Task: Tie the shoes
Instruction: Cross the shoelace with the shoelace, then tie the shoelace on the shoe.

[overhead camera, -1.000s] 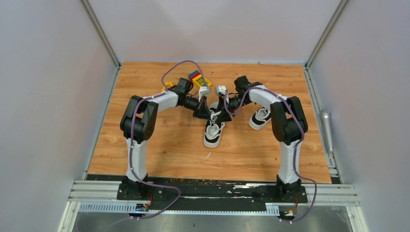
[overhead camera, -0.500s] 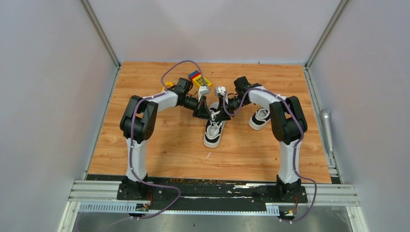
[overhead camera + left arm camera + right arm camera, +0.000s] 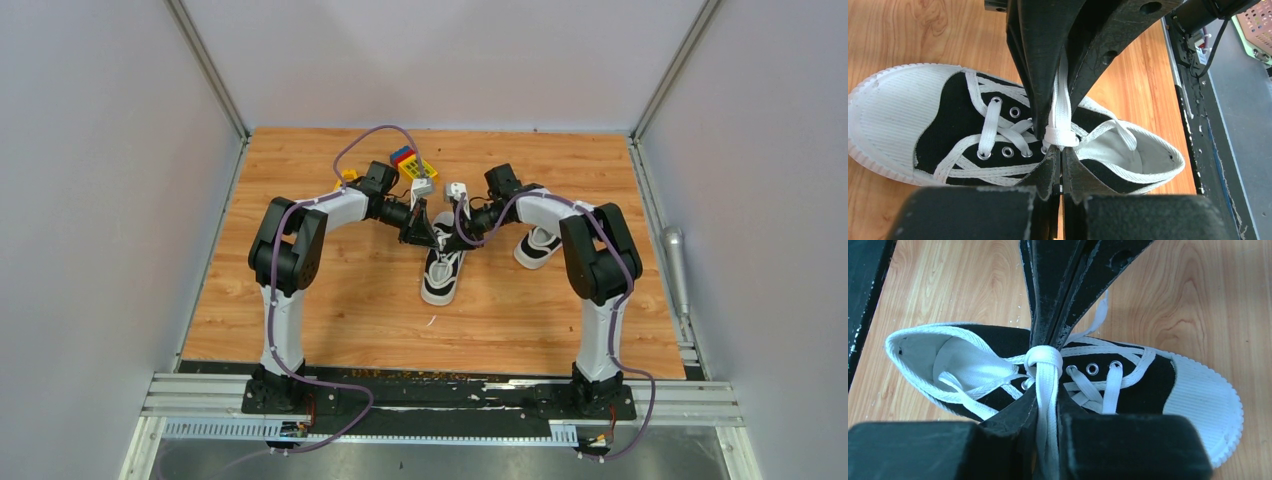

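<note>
1. Shoes (image 3: 441,270) — black canvas with ribbed white rubber toe caps. One lies mid-way across the wooden table (image 3: 330,290), and its mate (image 3: 536,244) sits apart to the right.
2. Over the middle shoe the left gripper (image 3: 1061,159) and right gripper (image 3: 1047,400) meet tip to tip — probably to draw the knot tight.
3. Each is closed on the flat, woven white lace (image 3: 1047,362).

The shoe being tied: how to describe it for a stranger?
On the wooden table, find where the left gripper and right gripper meet. The shoe lies beneath them, laces pinched by both; the other shoe, further right, has no gripper on it.
</note>
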Controlling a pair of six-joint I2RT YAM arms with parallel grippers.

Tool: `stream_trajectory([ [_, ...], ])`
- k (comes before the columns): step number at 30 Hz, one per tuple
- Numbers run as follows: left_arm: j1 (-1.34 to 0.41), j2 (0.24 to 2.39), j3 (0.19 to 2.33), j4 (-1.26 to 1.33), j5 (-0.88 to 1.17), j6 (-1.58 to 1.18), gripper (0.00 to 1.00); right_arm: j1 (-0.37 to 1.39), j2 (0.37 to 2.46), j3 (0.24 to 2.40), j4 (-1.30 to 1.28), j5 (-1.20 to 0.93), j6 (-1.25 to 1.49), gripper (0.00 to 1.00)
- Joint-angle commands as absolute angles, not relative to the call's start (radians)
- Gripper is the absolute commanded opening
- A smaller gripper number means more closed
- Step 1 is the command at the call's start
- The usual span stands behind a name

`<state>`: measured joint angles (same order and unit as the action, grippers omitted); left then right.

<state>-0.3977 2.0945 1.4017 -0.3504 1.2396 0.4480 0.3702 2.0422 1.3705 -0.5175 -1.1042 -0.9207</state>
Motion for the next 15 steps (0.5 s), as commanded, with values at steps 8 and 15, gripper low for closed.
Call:
stream_trajectory([
  [8, -0.392, 2.096, 1.444, -0.39, 1.208, 0.505, 0.0, 0.373, 1.955, 1.332, -0.32, -0.974, -0.554, 0.02],
  [15, -0.391, 2.091, 1.436, -0.385, 1.198, 0.507, 0.0, 0.367, 1.937, 1.316, -0.308, -0.924, -0.409, 0.04],
])
